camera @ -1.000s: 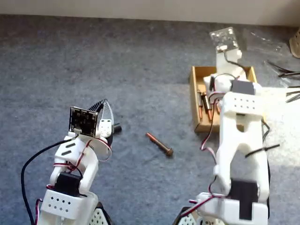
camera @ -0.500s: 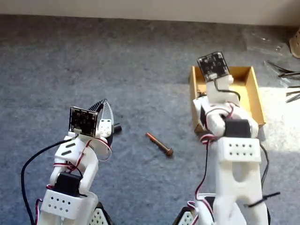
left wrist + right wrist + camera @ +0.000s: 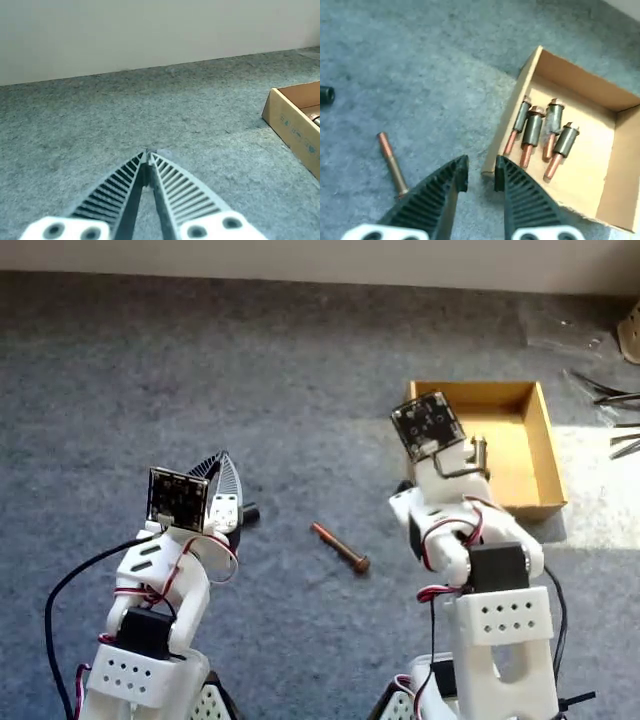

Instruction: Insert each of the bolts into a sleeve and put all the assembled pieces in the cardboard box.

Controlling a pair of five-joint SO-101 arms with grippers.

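A copper bolt [image 3: 338, 546] lies loose on the grey carpet between the arms, also seen as the bolt [image 3: 392, 162] in the right wrist view. A short black sleeve [image 3: 250, 512] rests beside my left gripper [image 3: 228, 475], which is shut and empty, with its tips [image 3: 148, 156] closed above the carpet. My right gripper [image 3: 480, 175] is open with nothing in it and hangs over the carpet just beside the near corner of the cardboard box [image 3: 580, 82]. Several assembled pieces [image 3: 535, 127] lie side by side in the box [image 3: 520, 440]. The sleeve [image 3: 326, 94] shows at the edge.
Metal tools [image 3: 612, 392] and a clear plastic bag [image 3: 560, 325] lie at the far right, beyond the box. A pale wall runs along the back of the carpet. The box's side [image 3: 295, 127] shows in the left wrist view.
My right arm has drawn back from over the box toward the near side and the middle, uncovering the box. The left arm, the bolt and the sleeve have not moved.
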